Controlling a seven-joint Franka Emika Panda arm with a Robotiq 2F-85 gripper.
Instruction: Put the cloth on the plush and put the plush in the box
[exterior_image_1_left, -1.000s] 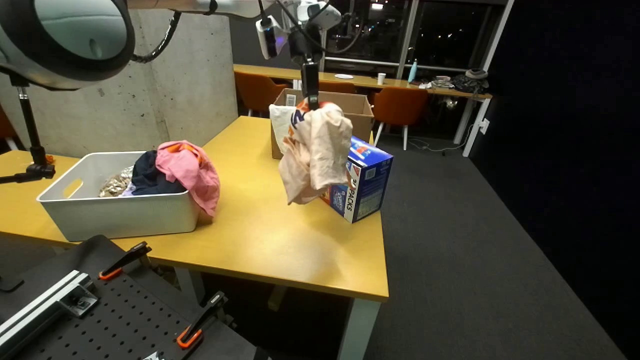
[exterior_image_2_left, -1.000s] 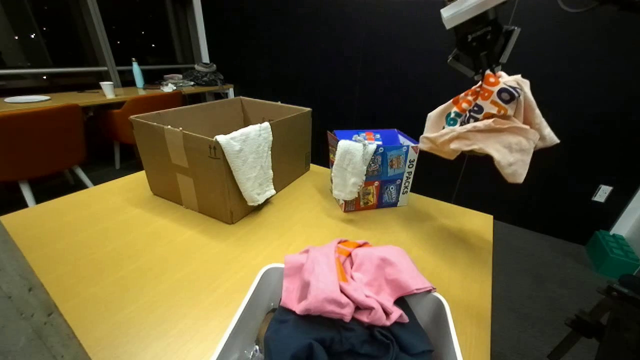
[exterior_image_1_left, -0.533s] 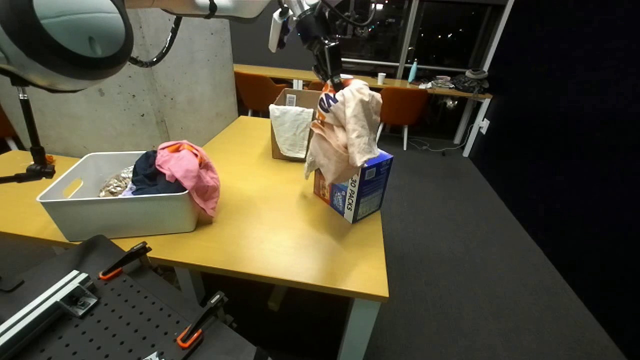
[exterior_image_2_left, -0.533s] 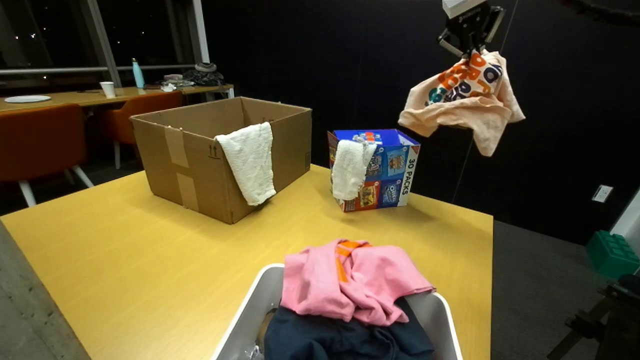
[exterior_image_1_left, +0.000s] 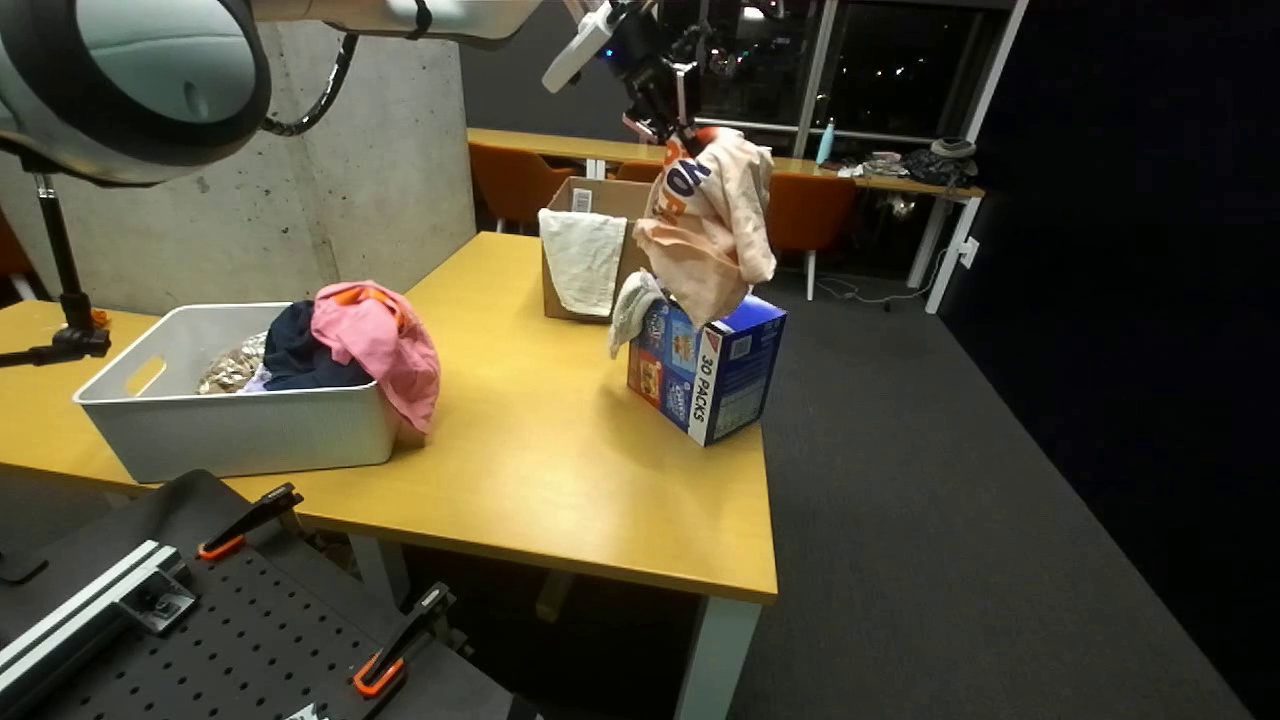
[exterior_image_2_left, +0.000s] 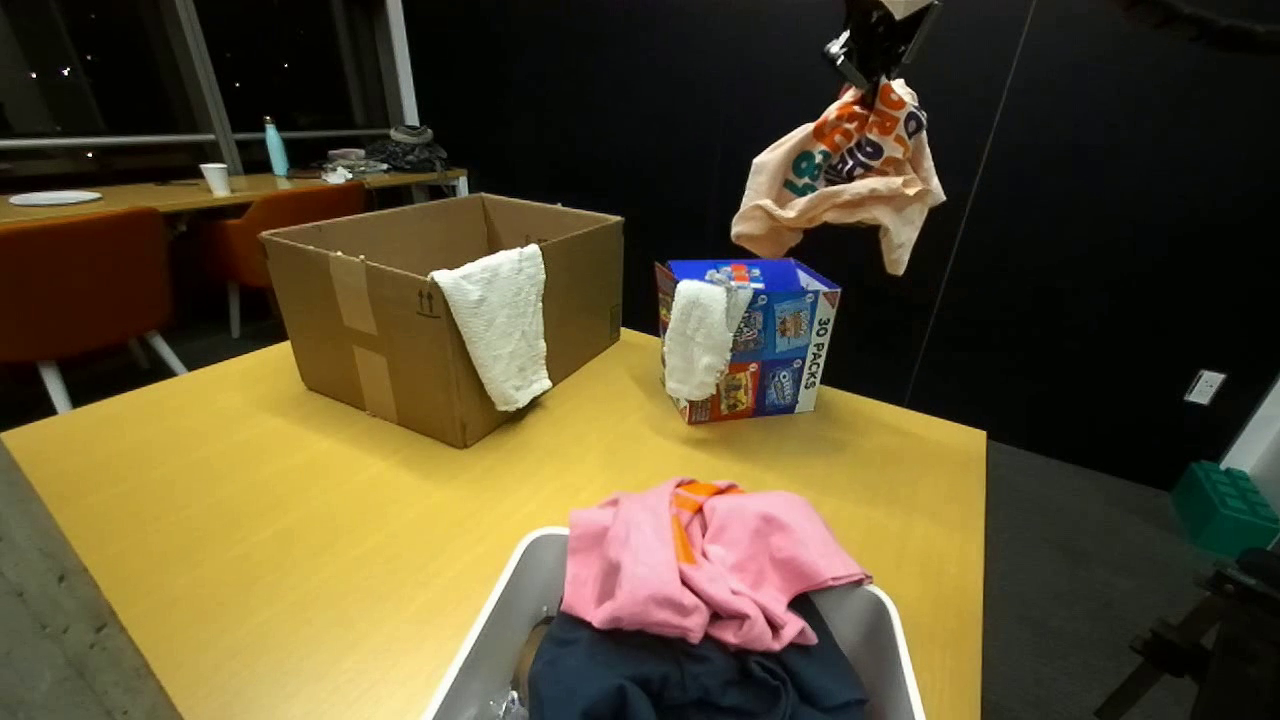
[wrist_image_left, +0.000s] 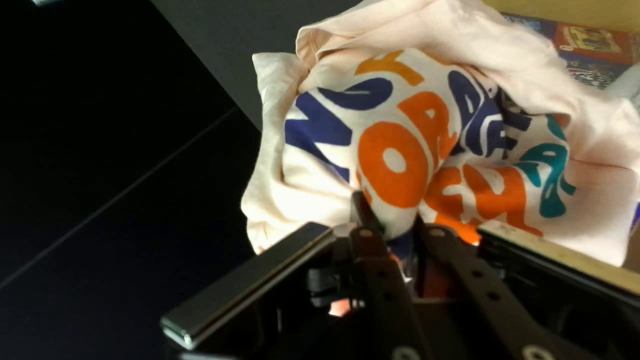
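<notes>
The pale beige-pink cloth (exterior_image_1_left: 712, 245) with coloured letters hangs limp from my gripper (exterior_image_1_left: 688, 145). The cloth also shows in an exterior view (exterior_image_2_left: 830, 205) and fills much of the wrist view (wrist_image_left: 450, 35). My gripper (exterior_image_2_left: 872, 92) is shut on a bunched fold of it; the fingertips (wrist_image_left: 390, 220) pinch the fold. The box (exterior_image_1_left: 745, 375) is a blue-and-white carton on the table, below the cloth; it also shows in an exterior view (exterior_image_2_left: 780, 345), with the cloth above and partly right of it. The plush cannot be made out; it is hidden or out of view.
A white rag (exterior_image_2_left: 697, 345) hangs over the carton's edge. A large brown box (exterior_image_2_left: 400, 330) with another white rag (exterior_image_2_left: 500, 325) stands nearby. A shallow grey tub (exterior_image_1_left: 250, 430) holds dark clothing and a brighter pink cloth (exterior_image_1_left: 375, 340). The table edge is close to the carton.
My gripper has risen and tilted, carrying the cloth up and over towards the box. The white rag on the carton's edge is uncovered in an exterior view. Everything on the table stays put.
</notes>
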